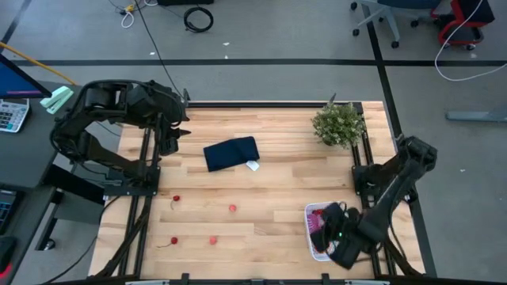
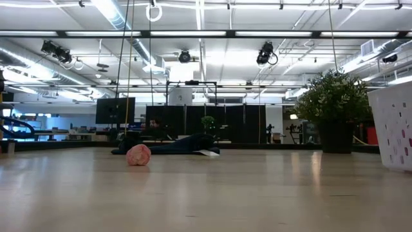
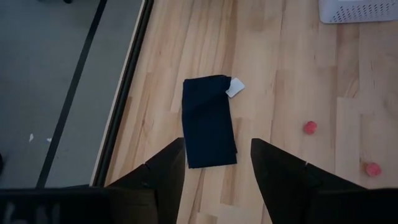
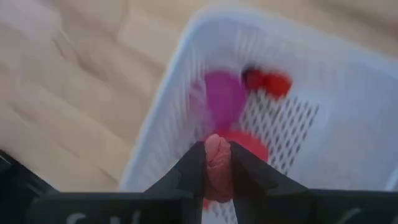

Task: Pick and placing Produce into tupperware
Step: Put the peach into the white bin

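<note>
The white tupperware (image 1: pixel 309 212) stands at the table's near right, with a purple ball (image 4: pixel 224 93) and red pieces (image 4: pixel 267 81) lying on its mesh bottom. My right gripper (image 4: pixel 217 152) hovers over it, shut on a small pink piece of produce (image 4: pixel 217 163). Several small red bits (image 1: pixel 232 208) lie loose on the wood toward the near left, and one pink bit (image 2: pixel 138 154) shows in the low view. My left gripper (image 3: pixel 217 149) stands open at the far left, high above the table, with nothing between its fingers. My right gripper pinches the pink piece by its two sides (image 4: pixel 217 171) between its two fingers. The fingers come from above, pointing steeply down. The piece is lifted clear, over the inside of the tupperware (image 4: pixel 174 81), and its end stands out past the fingertips.
A dark navy folded cloth (image 1: pixel 231 153) with a white tag lies at the table's far middle, below my left gripper's line of sight. A green bushy plant (image 1: pixel 339 123) stands at the far right. Bare wood lies between the cloth and the tupperware.
</note>
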`<action>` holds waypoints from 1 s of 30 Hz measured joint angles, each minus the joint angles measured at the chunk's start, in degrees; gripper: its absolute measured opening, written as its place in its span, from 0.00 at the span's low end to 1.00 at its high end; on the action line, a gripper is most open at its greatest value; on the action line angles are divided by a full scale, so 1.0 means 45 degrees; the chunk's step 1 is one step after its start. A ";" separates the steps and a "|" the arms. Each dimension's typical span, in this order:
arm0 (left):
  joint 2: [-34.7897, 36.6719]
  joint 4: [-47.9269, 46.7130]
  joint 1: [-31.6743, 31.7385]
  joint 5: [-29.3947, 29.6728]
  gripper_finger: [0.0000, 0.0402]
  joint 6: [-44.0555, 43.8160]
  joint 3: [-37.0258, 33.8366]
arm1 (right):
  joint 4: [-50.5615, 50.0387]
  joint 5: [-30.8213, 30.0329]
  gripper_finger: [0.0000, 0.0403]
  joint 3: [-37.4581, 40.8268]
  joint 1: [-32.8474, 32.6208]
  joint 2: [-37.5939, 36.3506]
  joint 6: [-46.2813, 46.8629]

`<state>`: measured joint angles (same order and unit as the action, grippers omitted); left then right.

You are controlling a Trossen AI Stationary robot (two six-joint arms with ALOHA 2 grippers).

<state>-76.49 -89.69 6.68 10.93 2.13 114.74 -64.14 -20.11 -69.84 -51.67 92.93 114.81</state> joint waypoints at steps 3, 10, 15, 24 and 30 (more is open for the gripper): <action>0.0000 0.0005 0.0000 0.0002 0.47 -0.0005 0.0000 | 0.0530 0.0318 0.16 0.0000 -0.0416 0.0686 -0.0600; 0.0000 0.0052 0.0000 0.0002 0.46 -0.0018 0.0000 | 0.0674 -0.1061 0.16 0.0000 -0.0007 0.1308 -0.1408; 0.0000 0.0102 0.0000 -0.0003 0.47 -0.0015 0.0000 | 0.0685 0.1153 0.23 -0.0002 0.0924 0.1666 -0.1933; 0.0000 0.0102 0.0000 0.0002 0.47 0.0033 0.0000 | 0.0927 0.2122 0.47 -0.0004 0.2203 0.1520 -0.3540; 0.0000 0.0112 0.0000 -0.0001 0.47 0.0102 0.0000 | 0.0909 0.2347 0.55 -0.0005 0.3204 0.0266 -0.4339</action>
<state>-76.49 -89.19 6.68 10.92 2.59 114.74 -60.05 -9.55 -69.87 -37.25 94.12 95.28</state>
